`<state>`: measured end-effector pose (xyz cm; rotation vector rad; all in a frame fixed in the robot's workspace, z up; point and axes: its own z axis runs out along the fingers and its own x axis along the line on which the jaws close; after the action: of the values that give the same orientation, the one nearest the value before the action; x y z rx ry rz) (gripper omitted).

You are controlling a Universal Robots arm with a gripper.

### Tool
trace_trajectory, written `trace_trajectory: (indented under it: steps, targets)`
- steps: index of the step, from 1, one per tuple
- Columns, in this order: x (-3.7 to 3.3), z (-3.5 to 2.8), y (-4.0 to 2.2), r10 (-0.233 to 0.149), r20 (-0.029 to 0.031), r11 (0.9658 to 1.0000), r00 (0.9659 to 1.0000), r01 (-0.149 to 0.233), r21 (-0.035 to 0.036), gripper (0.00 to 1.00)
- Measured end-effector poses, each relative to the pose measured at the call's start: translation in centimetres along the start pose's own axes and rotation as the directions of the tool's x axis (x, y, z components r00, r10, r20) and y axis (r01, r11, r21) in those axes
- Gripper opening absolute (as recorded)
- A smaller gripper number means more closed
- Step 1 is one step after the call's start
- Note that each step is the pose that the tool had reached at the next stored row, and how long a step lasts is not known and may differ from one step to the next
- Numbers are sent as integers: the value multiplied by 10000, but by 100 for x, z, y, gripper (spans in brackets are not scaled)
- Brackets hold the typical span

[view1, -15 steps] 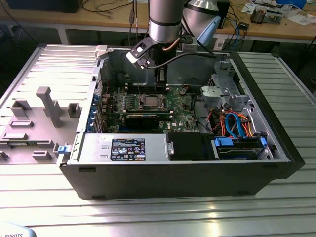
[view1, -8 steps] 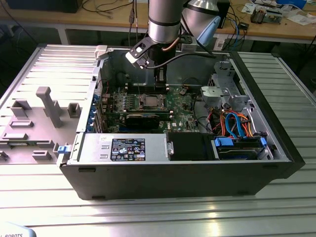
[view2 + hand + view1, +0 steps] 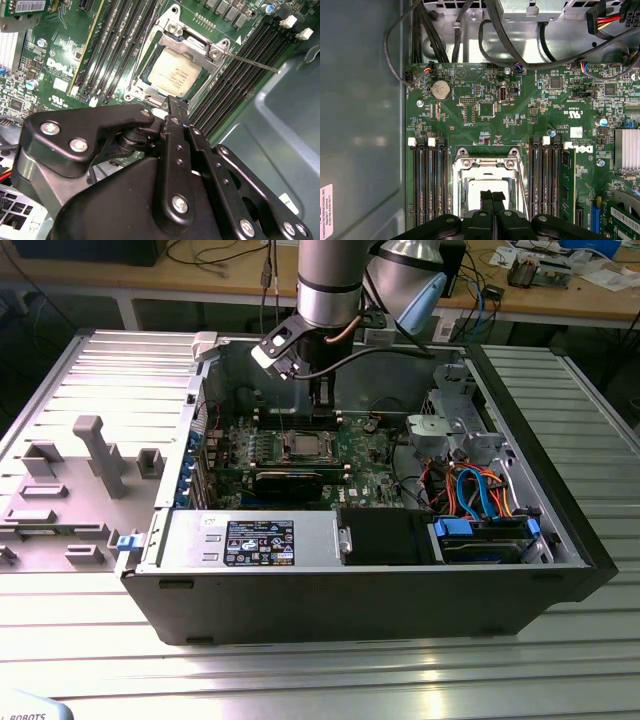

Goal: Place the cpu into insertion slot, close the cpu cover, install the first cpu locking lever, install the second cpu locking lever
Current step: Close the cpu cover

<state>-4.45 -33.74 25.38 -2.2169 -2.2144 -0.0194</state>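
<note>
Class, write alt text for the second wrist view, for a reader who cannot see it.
A black gripper, shut, is poised at the edge of the silvery cpu cover, which lies over the cpu on a green circuit board. A thin metal lever juts from the cover's corner over black memory slots.

One cpu [image 3: 175, 75] is counted, one cpu cover [image 3: 195, 46], one insertion slot [image 3: 134, 95], one coin cell [image 3: 440, 90], two banks of memory slots [image 3: 432, 185], one gripper [image 3: 493, 196], all within one computer case [image 3: 350, 600].
</note>
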Motion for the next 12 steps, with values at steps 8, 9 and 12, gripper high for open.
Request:
trace_trajectory:
  steps: [8, 9, 12]
  targets:
    - [-1, 8, -46, -10, -1, 10000, 10000, 10, -1, 11]
    - [-2, 10, -53, -14, -1, 10000, 10000, 14, 0, 11]
    - [-4, 16, -77, -22, 0, 10000, 10000, 22, 0, 11]
